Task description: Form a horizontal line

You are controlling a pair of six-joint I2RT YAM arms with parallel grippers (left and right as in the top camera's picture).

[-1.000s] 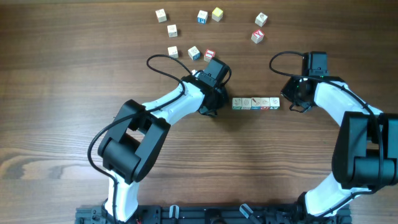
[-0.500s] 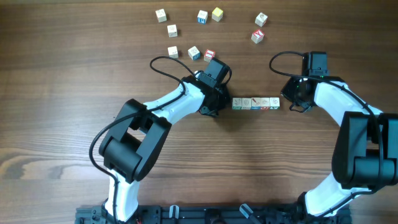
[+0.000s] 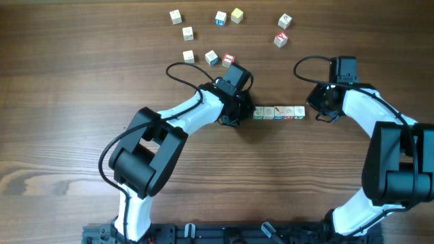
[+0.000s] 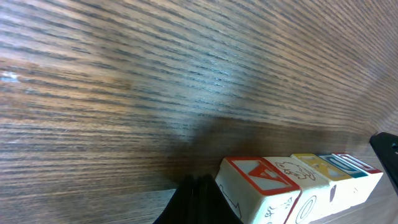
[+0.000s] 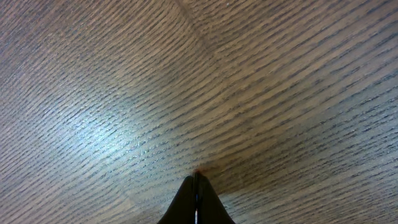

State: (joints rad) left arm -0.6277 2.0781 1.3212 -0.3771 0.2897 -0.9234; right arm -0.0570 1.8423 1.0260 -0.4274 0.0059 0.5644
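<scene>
The horizontal line (image 3: 279,112) is a straight row of several small pale wooden cubes, touching side to side, at the table's middle. In the left wrist view the horizontal line (image 4: 292,180) starts with a cube printed with a red letter A. My left gripper (image 3: 245,112) is shut and empty, and its tips (image 4: 196,190) are right against the row's left end. My right gripper (image 3: 316,114) is shut and empty just off the row's right end. The right wrist view shows only its closed tips (image 5: 196,180) over bare wood.
Several loose cubes of the same kind lie scattered at the back: one (image 3: 175,17) at the far left, a yellow-topped one (image 3: 237,15), a red-marked one (image 3: 281,40), and a trio around (image 3: 211,57) just behind my left wrist.
My left gripper has slid slightly right, closing up to the row's left end. The row and the right arm have not visibly moved.
</scene>
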